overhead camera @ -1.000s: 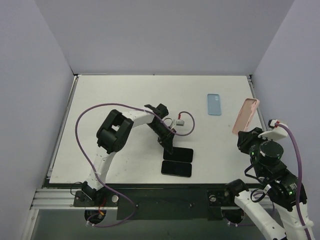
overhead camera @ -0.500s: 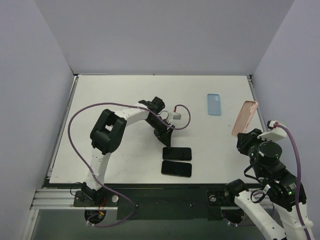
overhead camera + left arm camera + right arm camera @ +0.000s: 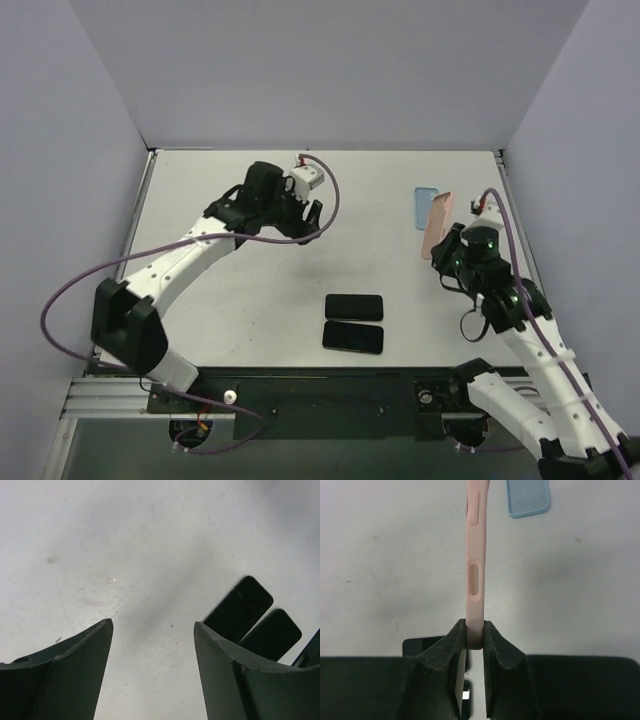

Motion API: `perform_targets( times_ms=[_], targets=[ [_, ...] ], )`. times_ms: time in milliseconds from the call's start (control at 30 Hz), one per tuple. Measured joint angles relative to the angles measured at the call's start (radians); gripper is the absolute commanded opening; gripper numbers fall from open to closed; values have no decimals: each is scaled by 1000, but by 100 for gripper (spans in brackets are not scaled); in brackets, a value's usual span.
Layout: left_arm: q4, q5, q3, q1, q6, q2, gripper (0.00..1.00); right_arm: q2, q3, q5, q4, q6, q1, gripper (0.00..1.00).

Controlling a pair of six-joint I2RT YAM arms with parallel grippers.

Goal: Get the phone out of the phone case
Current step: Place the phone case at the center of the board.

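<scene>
The right gripper [image 3: 475, 630] pinches the slim pink silicone phone case [image 3: 475, 575] edge-on near the pale blue case [image 3: 529, 497] — two bare black phones [image 3: 354, 307] lie flat, side by side. The left gripper [image 3: 152, 625] hangs wide open, empty. Best to lower the pink one flat before letting go.

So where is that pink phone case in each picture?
Top external: pink case, right side, standing on edge in the right gripper.
Left wrist: not in it.
Right wrist: dead centre, edge-on, pinched between the fingers.
Shared landmark: the blue case just beyond it.
</scene>
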Motion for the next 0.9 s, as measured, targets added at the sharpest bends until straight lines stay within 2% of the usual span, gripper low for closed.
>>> perform_targets(
  times_ms=[167,233,367,567,767,900],
  targets=[
    [230,-118,-246,0,-49,-303,78,281,-2,-230,224,23,-108,0],
    [286,-158,-309,-2,-54,-367,78,444,15,-341,324,28,-156,0],
    [348,-224,-373,-8,-50,-416,77,728,74,-502,473,34,-218,0],
    [407,-284,-418,-16,-50,-457,77,1023,212,-670,646,104,-318,0],
    [437,-301,-421,-18,-50,-496,77,1202,358,-742,635,126,-373,0],
    [450,-303,-422,-18,-53,-519,77,1300,496,-822,450,65,-382,2]
  ],
)
